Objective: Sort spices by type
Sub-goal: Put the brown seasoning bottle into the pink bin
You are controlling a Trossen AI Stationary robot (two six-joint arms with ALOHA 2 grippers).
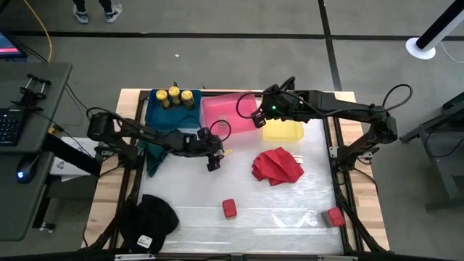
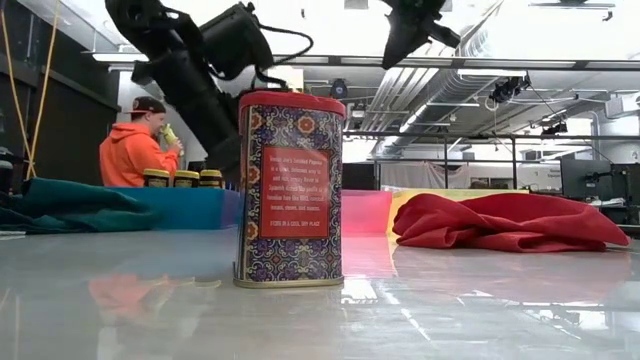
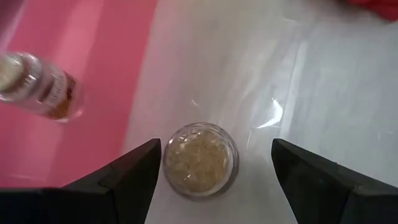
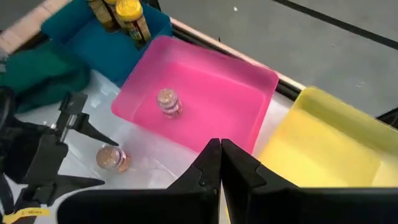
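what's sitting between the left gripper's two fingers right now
A small pale jar stands on the table between the open left gripper fingers, untouched, beside the pink bin. The left wrist view shows it.

This was a robotics lab or workshop hall rather than a home: the wooden-edged work table (image 1: 127, 98) stood on a bare grey concrete floor (image 1: 217, 58) marked with dark lines, and a grey side desk (image 1: 29, 181) beside it carried a black keyboard (image 1: 9, 125) and a computer mouse (image 1: 24, 172). The low view showed a high open ceiling with exposed silver ductwork (image 2: 480, 50), pipes and strip lights, dark computer monitors (image 2: 588, 178) at the far side, and a person in an orange hoodie (image 2: 135, 148) behind the table.
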